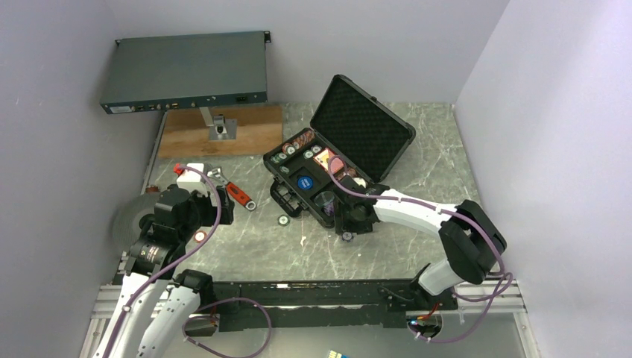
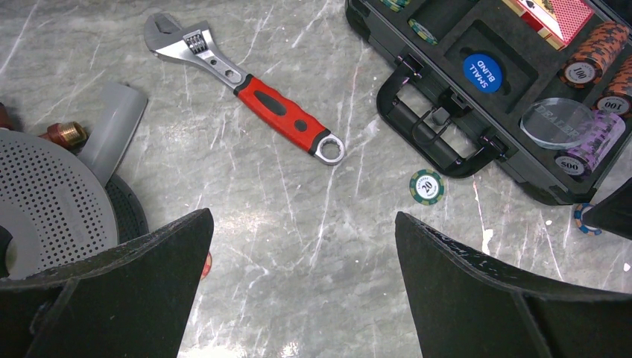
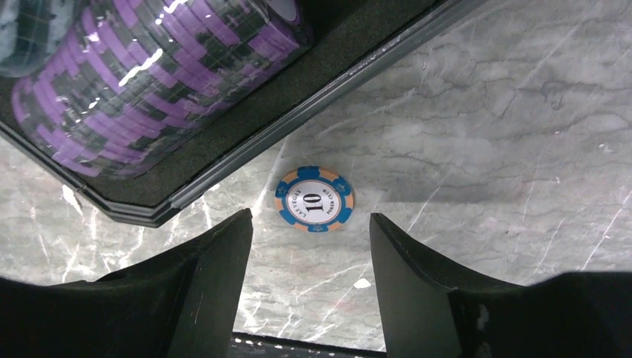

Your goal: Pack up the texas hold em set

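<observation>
The black hard case (image 1: 294, 195) lies open at mid-table, with its foam-lined lid (image 1: 363, 127) raised. It holds chip stacks, a blue disc (image 2: 482, 72), a red card deck (image 2: 560, 15) and purple chips (image 3: 149, 74). A green chip (image 2: 426, 186) lies loose on the table in front of the case handle. A blue-and-orange "10" chip (image 3: 314, 199) lies flat beside the case's near corner. My right gripper (image 3: 309, 216) is open and empty, low over the table, with this chip just beyond its fingertips. My left gripper (image 2: 303, 216) is open and empty above bare table, left of the case.
A red-handled wrench (image 2: 287, 115) lies left of the case. A grey perforated disc (image 2: 45, 201) sits by the left arm, with a red chip (image 1: 200, 236) near it. A flat grey rack box (image 1: 186, 71) and a wooden board (image 1: 253, 130) are at the back left.
</observation>
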